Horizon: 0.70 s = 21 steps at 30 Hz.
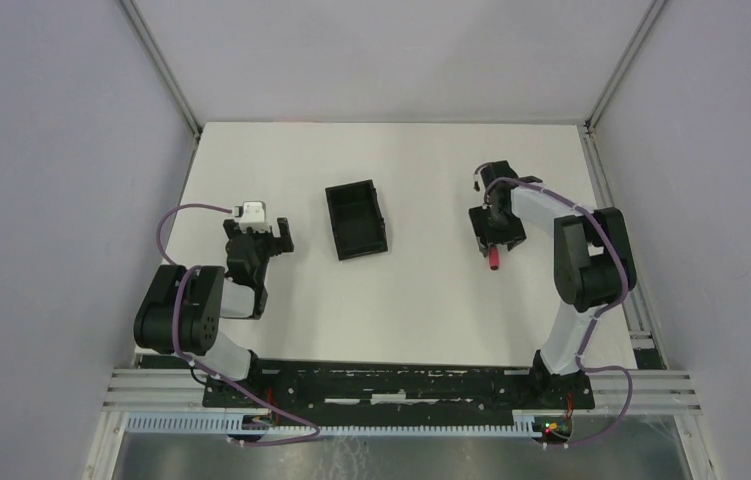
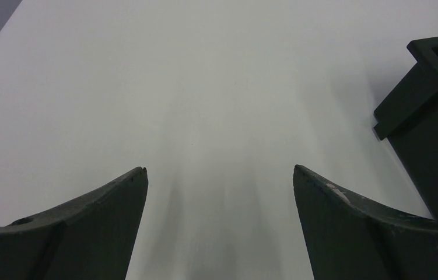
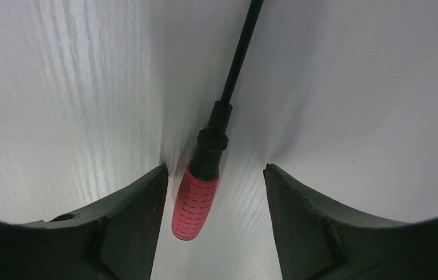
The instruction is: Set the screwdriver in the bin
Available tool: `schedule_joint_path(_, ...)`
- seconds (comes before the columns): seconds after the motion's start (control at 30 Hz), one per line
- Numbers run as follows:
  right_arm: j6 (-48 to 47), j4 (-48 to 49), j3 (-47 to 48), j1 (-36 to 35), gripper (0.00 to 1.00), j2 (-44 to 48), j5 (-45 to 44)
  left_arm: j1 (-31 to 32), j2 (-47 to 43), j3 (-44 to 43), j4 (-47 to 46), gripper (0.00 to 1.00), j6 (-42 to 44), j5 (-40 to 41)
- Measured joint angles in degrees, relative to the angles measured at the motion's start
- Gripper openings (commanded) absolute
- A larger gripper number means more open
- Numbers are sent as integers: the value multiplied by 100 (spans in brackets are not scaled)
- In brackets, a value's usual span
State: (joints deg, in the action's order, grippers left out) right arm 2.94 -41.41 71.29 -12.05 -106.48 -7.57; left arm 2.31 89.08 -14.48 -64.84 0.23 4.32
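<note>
The screwdriver (image 1: 494, 260) lies on the white table at the right, its red handle end poking out below my right gripper (image 1: 496, 238). In the right wrist view the red handle (image 3: 195, 201) lies between the open fingers, close to the left finger (image 3: 140, 204), and the thin dark shaft (image 3: 239, 52) runs away from them. The jaws are not closed on it. The black bin (image 1: 357, 219) stands empty at the table's middle. My left gripper (image 1: 261, 232) is open and empty, left of the bin; the bin's corner (image 2: 432, 116) shows at the right of its view.
Grey walls and metal frame posts enclose the white table (image 1: 401, 300). The arm bases sit on a black rail (image 1: 391, 385) at the near edge.
</note>
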Motion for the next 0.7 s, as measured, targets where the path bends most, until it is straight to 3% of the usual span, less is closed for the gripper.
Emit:
schedule_joint_path(0.07,59,151,-179,22,35,-17,144,2,0,0,0,100,0,0)
schedule_joint_path(0.2,127,409,-254,55,1,2,389,2,0,0,2,100,0,0)
schedule_joint_path(0.37,166,114,31,136,0,-72,396,2,0,0,2,100,0,0)
schedule_joint_path(0.5,118,-647,1217,168,0,-238,330,0,0,0,2,100,0,0)
schedule_joint_path(0.7,175,-1010,2577,168,0,-118,243,2,0,0,2,100,0,0)
